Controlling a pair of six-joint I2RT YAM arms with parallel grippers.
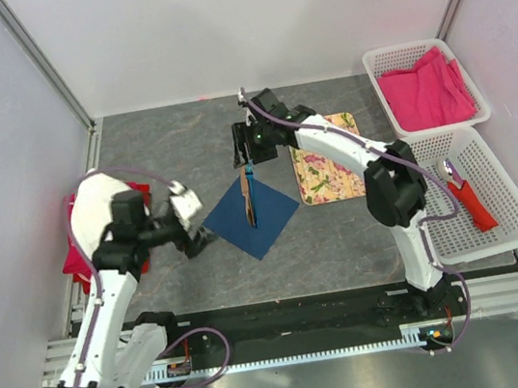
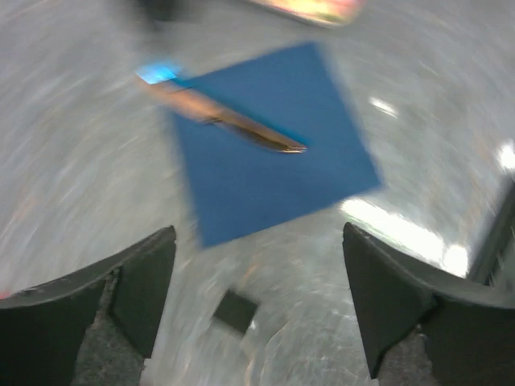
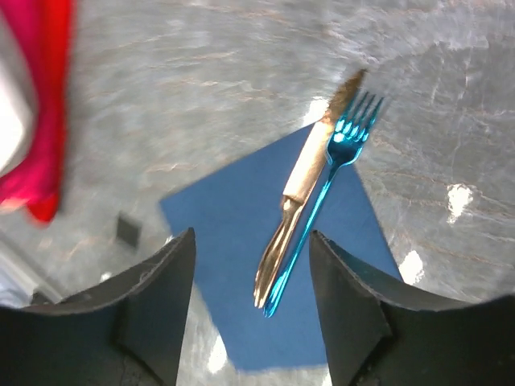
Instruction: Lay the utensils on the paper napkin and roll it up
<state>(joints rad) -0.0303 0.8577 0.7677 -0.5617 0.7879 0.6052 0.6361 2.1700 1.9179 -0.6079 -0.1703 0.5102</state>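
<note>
A dark blue paper napkin lies like a diamond in the middle of the table. A bright-blue fork and a gold-coloured knife lie side by side on it, their heads over its far corner. My right gripper hovers over that far corner, open and empty, with the utensil handles showing between its fingers. My left gripper is open and empty near the napkin's left corner. Its view is blurred and shows the napkin and knife ahead of the gripper.
A floral mat lies right of the napkin. Two white baskets stand at the right: one with pink cloth, one with utensils rolled in a red napkin. A red cloth lies at the left. A small black square is on the table.
</note>
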